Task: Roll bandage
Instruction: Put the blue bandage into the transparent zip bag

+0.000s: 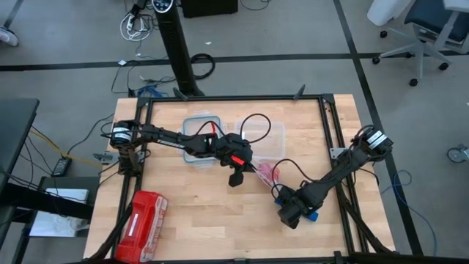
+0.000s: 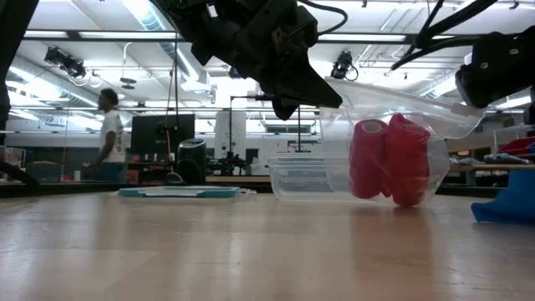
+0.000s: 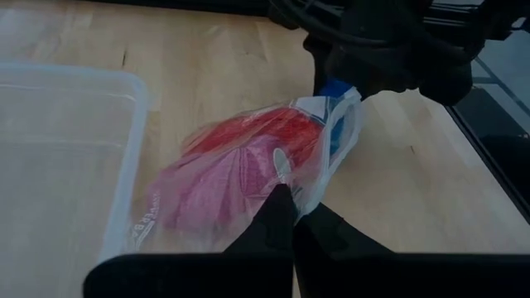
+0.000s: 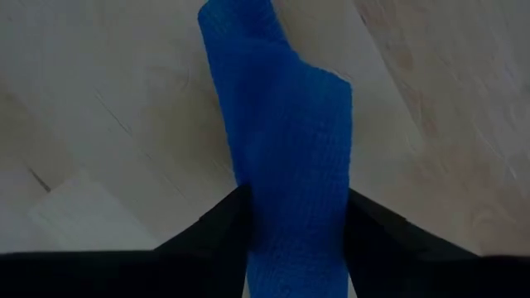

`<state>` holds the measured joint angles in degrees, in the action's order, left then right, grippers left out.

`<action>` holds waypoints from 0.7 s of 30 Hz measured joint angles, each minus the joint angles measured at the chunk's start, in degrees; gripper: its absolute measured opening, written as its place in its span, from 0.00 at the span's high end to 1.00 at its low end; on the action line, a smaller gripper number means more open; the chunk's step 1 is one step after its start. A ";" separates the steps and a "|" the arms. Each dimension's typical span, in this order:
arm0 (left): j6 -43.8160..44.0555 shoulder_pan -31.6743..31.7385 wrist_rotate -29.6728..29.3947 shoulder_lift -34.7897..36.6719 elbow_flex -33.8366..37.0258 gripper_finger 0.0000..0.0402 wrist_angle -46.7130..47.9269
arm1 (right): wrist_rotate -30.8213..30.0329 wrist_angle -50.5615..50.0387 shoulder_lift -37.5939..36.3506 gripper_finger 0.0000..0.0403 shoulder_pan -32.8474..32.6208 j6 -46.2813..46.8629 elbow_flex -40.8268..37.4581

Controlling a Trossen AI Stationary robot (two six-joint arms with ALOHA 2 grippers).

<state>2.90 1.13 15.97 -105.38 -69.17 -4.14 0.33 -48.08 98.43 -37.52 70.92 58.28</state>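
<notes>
The blue bandage lies spread on the table at the near right, and its end also shows in the low view. My right gripper points straight down over it, open, with one finger on each side of the strip. My left gripper, at the table's middle, is shut on a clear plastic bag. Two red-pink rolls sit inside the bag. In the high view the right gripper hides most of the bandage. My left gripper pinches the bag's thin film between its two fingers, slanting down from the table's left. That edge is held up off the table. The bag's lower part, with the rolls in it, rests on the table. My right gripper's fingers stand close against the bandage's two long edges, across the strip; whether they touch it, I cannot tell.
A clear plastic box and a second clear tray stand at the table's far middle. A red zip pouch lies at the near left. A black frame borders the table. A person stands in the room beyond.
</notes>
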 joint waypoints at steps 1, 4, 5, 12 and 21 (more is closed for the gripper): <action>0.00 0.00 0.00 0.00 0.00 1.00 -0.03 | -0.29 -0.18 -0.36 0.62 -0.03 0.16 0.06; 0.00 0.00 0.00 0.00 0.00 1.00 -0.41 | -3.32 -0.62 -2.17 0.65 -0.65 0.17 1.04; 0.00 0.00 0.00 0.00 0.00 1.00 -0.65 | -4.93 -0.53 -3.27 0.66 -0.88 0.08 1.47; 0.16 0.02 0.00 0.00 0.00 1.00 -1.67 | -19.48 -2.31 -10.52 0.67 -3.03 3.10 1.64; 1.41 0.04 -0.05 0.00 0.00 1.00 -1.77 | -43.97 -0.71 -16.31 0.67 -5.89 3.51 1.64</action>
<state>4.31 1.17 15.92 -105.38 -69.17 -5.91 -43.64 -48.79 82.11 -43.40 74.43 59.92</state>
